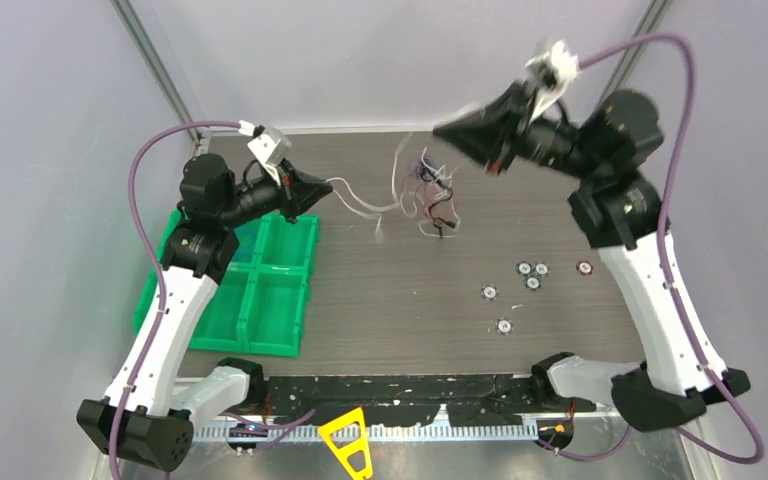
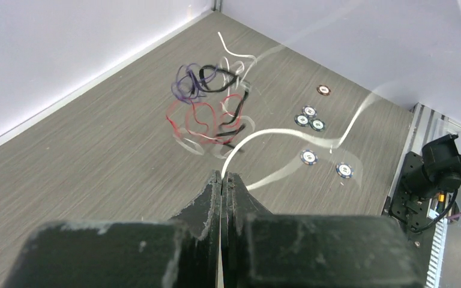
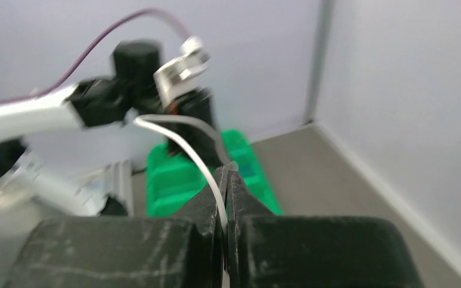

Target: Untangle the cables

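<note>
The cables (image 1: 430,195) form a loose tangle of white, purple, red and black wires over the far middle of the table, blurred in places. My left gripper (image 1: 328,190) is to its left, shut on a white cable (image 1: 365,208) that runs into the tangle. In the left wrist view that white cable (image 2: 240,147) leaves the shut gripper (image 2: 223,175) and curves off to the upper right. My right gripper (image 1: 440,130) is raised above the tangle. In the right wrist view it (image 3: 226,169) is shut on a white cable (image 3: 186,144).
A green compartment bin (image 1: 260,290) sits at the left under the left arm, also in the right wrist view (image 3: 180,174). Several small round discs (image 1: 530,270) lie right of centre (image 2: 309,117). A yellow triangular piece (image 1: 350,440) lies at the near edge.
</note>
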Controlling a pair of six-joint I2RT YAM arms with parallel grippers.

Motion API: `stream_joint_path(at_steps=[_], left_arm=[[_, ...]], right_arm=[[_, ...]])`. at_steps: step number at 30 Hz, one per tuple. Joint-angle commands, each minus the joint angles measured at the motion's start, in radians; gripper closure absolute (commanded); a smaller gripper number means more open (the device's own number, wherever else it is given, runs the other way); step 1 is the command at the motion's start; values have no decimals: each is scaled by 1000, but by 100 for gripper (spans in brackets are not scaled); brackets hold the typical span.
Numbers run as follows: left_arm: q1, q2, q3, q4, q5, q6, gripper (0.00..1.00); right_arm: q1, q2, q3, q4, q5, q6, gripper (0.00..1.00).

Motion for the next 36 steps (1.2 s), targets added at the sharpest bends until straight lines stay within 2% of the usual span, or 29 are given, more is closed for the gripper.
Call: stream_joint_path(at_steps=[1, 3, 6, 10, 14, 17, 19, 28, 34, 35, 36], left_arm=[[-39, -9, -41, 50, 39, 26, 100], [-77, -2, -60, 59, 24, 48, 100], [-147, 32, -67, 100, 22, 55, 99], [-235, 101, -41, 221, 24, 5, 97], [-309, 194, -6, 347, 12, -46, 86], [-328, 265, 18, 416, 9, -111, 69], [-332, 305, 33, 464, 29, -158, 68], [-384, 375, 26, 607, 97, -203, 42], [-399, 372, -4, 651, 139, -207, 38], [-398, 373, -3, 649, 128, -206, 39], [-398, 374, -3, 645, 105, -205, 47]], right_arm=[[105, -1, -322, -28, -28, -82, 95], [114, -10, -351, 24, -35, -48, 95], [128, 3, -308, 84, -32, 19, 95], [153, 36, -295, 154, -43, 112, 95], [173, 40, -343, 255, -59, 226, 95], [187, 33, -367, 290, -58, 278, 94], [191, 27, -376, 302, -52, 297, 95], [191, 43, -392, 351, -45, 352, 95], [193, 50, -396, 371, -45, 370, 95], [192, 51, -398, 375, -47, 380, 95], [192, 50, -401, 385, -48, 385, 95]])
